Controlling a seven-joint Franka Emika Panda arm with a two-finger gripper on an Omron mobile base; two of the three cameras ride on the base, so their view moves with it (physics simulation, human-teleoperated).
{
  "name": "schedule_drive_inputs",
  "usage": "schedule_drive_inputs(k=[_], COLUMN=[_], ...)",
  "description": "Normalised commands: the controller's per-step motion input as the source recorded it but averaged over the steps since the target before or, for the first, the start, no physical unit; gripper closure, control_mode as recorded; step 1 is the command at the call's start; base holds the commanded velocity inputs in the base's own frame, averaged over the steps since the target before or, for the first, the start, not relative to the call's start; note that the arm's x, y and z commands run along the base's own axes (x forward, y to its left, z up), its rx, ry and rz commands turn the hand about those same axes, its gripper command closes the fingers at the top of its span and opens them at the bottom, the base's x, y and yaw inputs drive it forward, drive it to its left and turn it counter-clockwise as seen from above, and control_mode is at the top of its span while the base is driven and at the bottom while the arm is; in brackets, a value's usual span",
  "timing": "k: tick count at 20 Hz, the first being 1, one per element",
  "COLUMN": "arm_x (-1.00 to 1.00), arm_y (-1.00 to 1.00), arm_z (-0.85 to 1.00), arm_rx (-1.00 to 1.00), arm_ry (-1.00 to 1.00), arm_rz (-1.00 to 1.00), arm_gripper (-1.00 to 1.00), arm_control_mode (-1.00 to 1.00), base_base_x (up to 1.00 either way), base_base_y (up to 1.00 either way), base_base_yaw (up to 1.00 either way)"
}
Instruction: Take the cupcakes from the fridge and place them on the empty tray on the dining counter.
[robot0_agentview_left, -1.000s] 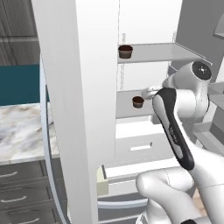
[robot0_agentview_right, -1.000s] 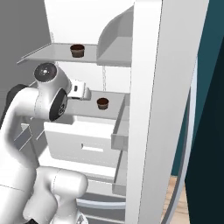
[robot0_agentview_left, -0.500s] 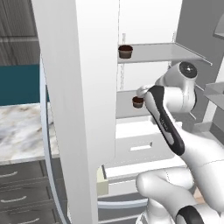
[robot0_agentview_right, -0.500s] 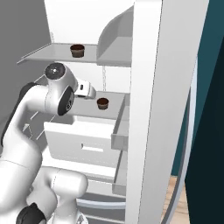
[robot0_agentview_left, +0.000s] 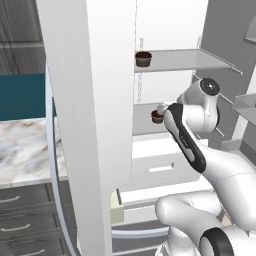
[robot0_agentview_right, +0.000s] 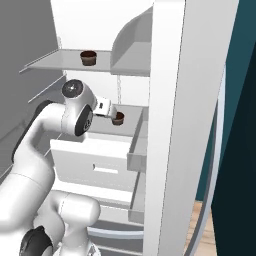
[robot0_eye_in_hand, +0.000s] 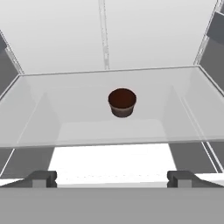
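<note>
left base view: fridge (robot0_agentview_left: 95, 125) is standing open, white inside. One of the cupcakes, call it the upper cupcake (robot0_agentview_left: 143, 59), sits on the top shelf (robot0_agentview_left: 190, 60), and the lower cupcake (robot0_agentview_left: 157, 117) sits on the shelf below it, right at the tip of the arm. A bit of marble bench (robot0_agentview_left: 22, 150) shows off to the left with nothing of ours on it that I can see

right base view: same story from the other side. Upper cupcake (robot0_agentview_right: 88, 58) sits alone on its shelf, lower cupcake (robot0_agentview_right: 118, 118) is just beside the front of the hand (robot0_agentview_right: 107, 108), looks close but apart, nothing wrapped around it. White drawer (robot0_agentview_right: 95, 165) sits below that shelf

hand view: looking straight along the hand (robot0_eye_in_hand: 111, 177), both dark fingertips (robot0_eye_in_hand: 41, 177) spread as wide as they go with nothing between them. Lower cupcake (robot0_eye_in_hand: 122, 102) is dead centre ahead on the clear glass shelf (robot0_eye_in_hand: 52, 122), upright, roughly mid-shelf, not reached yet

progress: honestly barely started imo. Door open and arm lined up on the lower cupcake, that's the done part. Both cupcakes are in the fridge, none picked up

left to do: close in and grab the lower one, carry it to the tray on the dining bench, come back for the upper one, same again. Tray isn't in these shots, so can't say anything about it
</note>
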Motion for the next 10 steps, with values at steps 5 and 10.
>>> schedule_drive_inputs(k=[5,10], arm_x=[0.15,0.21], arm_y=[-0.15,-0.02], arm_z=[-0.16,-0.09], arm_rx=[0.0,0.0], arm_ry=[0.0,0.0], arm_rz=[-0.03,0.0], arm_gripper=[-1.0,-1.0], arm_control_mode=[-1.0,-1.0], base_base_x=[0.0,0.0], base_base_y=[0.0,0.0], base_base_yaw=[0.0,0.0])
